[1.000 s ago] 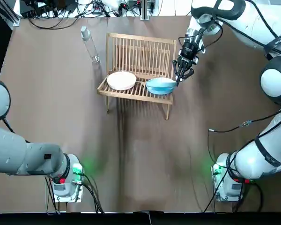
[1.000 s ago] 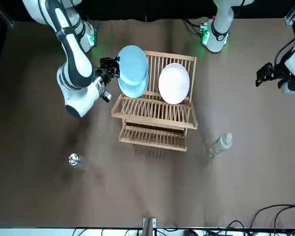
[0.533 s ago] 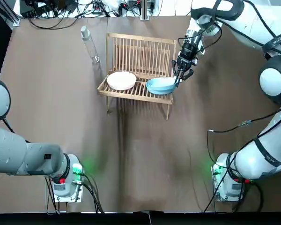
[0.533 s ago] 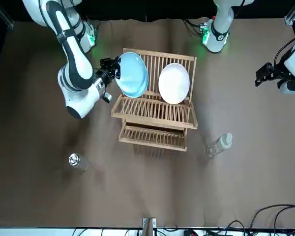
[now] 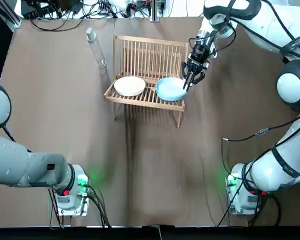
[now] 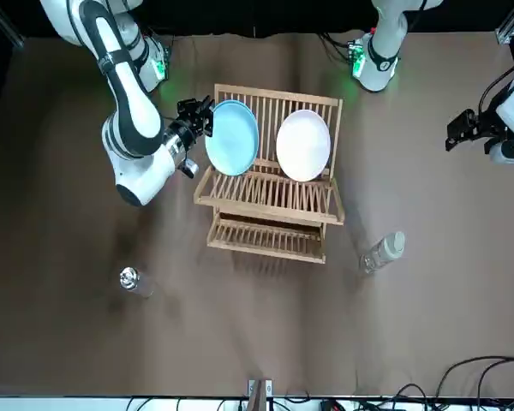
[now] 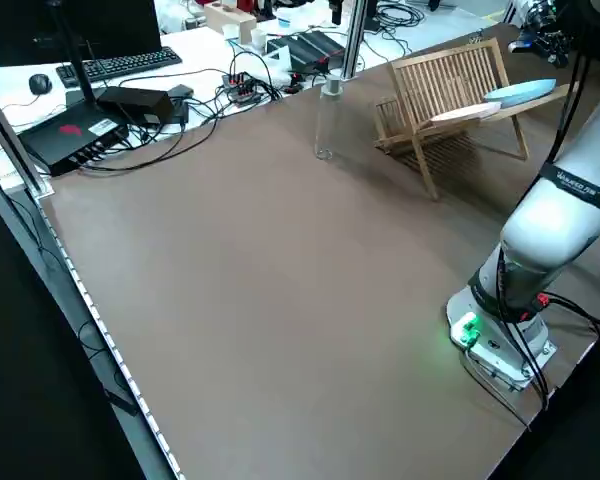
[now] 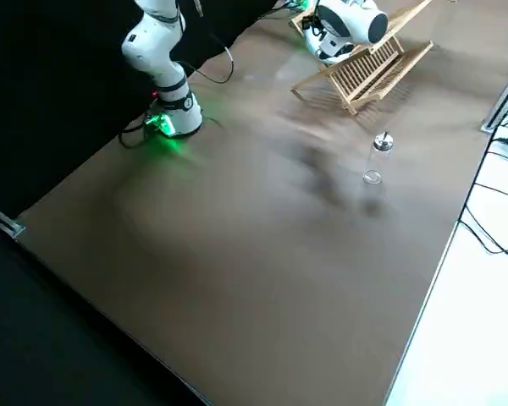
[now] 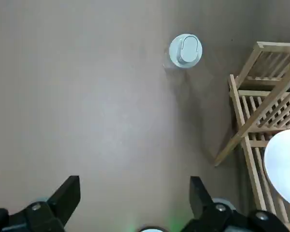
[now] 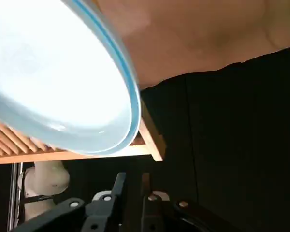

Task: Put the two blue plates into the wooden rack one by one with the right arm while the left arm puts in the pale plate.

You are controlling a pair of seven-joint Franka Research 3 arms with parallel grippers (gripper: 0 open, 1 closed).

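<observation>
Open table [image 5: 155, 165] between rack [image 5: 149, 55] and bases; bottle [image 5: 95, 47] near rack's left; right hand [image 5: 187, 84] at right.

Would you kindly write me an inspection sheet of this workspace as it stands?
Surface: brown table, no spill seen.
Job's things: pale plate and blue plate side by side in wooden rack.
Clutter: clear bottle and capped bottle on the table.
Grippers: right gripper beside the blue plate's edge; left gripper idle aloft, jaws open.
Cables: cable bundle past the far edge.
Surroundings: keyboard on a side desk.
</observation>
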